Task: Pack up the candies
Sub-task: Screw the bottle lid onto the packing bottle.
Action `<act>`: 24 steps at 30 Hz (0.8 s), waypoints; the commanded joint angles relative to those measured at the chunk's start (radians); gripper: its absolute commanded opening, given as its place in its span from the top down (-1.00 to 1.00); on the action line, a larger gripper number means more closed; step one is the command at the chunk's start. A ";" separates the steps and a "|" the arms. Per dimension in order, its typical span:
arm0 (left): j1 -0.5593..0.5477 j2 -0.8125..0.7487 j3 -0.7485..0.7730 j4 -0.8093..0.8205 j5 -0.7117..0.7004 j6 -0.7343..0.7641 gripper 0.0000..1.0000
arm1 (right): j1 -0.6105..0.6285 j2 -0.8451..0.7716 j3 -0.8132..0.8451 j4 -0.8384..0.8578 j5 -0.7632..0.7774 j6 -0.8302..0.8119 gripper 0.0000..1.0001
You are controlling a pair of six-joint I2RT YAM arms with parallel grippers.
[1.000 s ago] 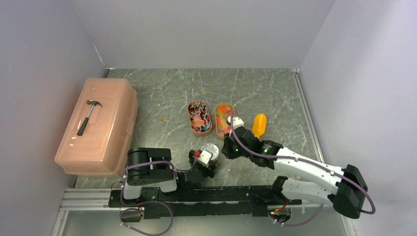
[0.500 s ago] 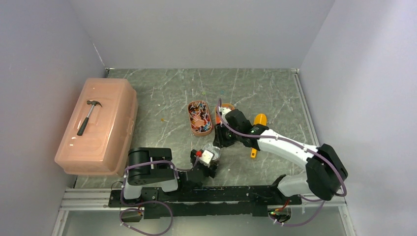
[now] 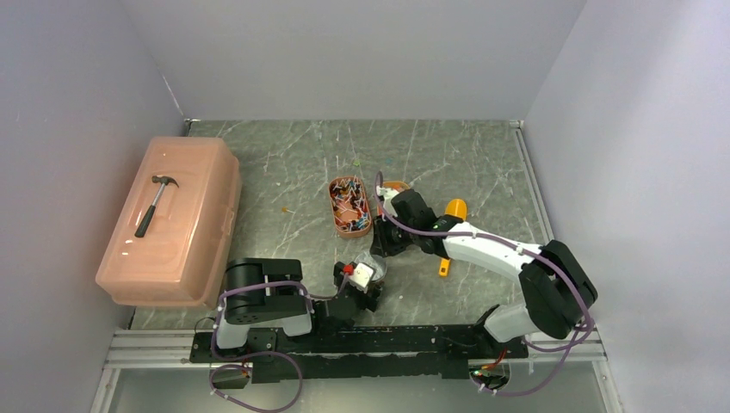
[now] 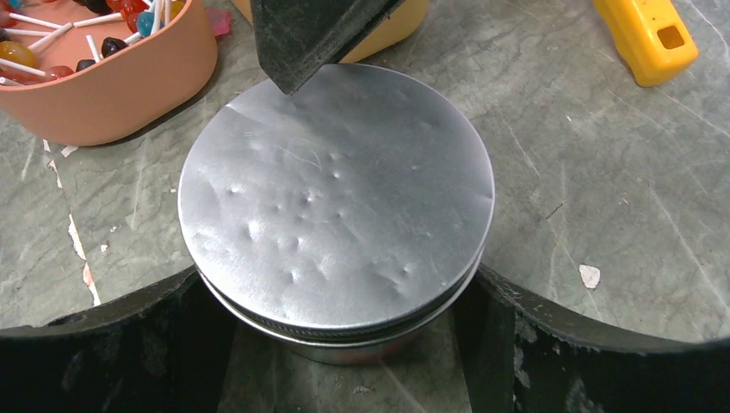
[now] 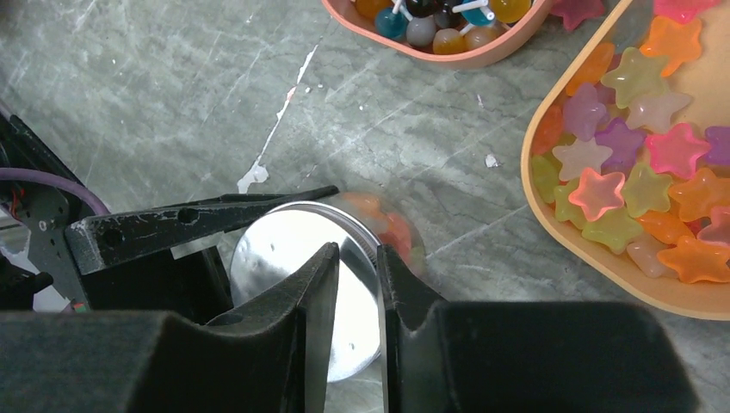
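**Item:** round clear jar, metal lid (image 5: 275,249) on, standing on the worktop (image 4: 603,215) just in front of two orange trays.

**Left hand** (image 4: 334,284): clamped around the jar's body, one finger on each side, both touching.

**Right hand** (image 5: 353,267): poised over the lid's far edge, fingers drawn almost together with only a thin gap. Pinching the rim or merely resting on it: cannot tell.

**Candies** (image 5: 637,172): translucent stars heaped in the star tray (image 5: 575,258). Lollipops (image 4: 52,34) in the lollipop tray (image 4: 129,86) alongside. Some candies seen in the jar. Yellow scoop (image 4: 646,39) lying apart on the worktop, held by neither hand.

**Step in hand, as judged:** taking the lid off.
- Keep the left grip firm and low on the body, leaving the lid free to turn.
- Seat the right fingers square across the rim before closing.
- Twist rather than pry, given the threaded band visible under the lid.
- Lift straight up, away from the trays just behind.

**Hidden or unclear:**
- Most of the jar's contents, under the lid.
- Reddish blur at the jar's edge in the right wrist view: contents, amount unclear.
- Jar's lower wall, masked by the left fingers.
- Most of the star tray in the top view, covered by the right arm; part of the jar, by the left gripper.
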 commanded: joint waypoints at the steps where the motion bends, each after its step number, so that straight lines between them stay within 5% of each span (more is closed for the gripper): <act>1: -0.019 0.064 -0.024 -0.213 0.118 0.014 -0.62 | 0.005 -0.029 -0.033 0.019 -0.032 -0.007 0.52; 8: -0.019 0.063 -0.024 -0.226 0.104 -0.001 -0.64 | 0.028 -0.096 -0.137 0.030 -0.041 0.033 0.69; 24: -0.019 0.068 -0.006 -0.261 0.080 -0.010 -0.65 | 0.207 -0.323 -0.334 0.008 0.100 0.231 0.75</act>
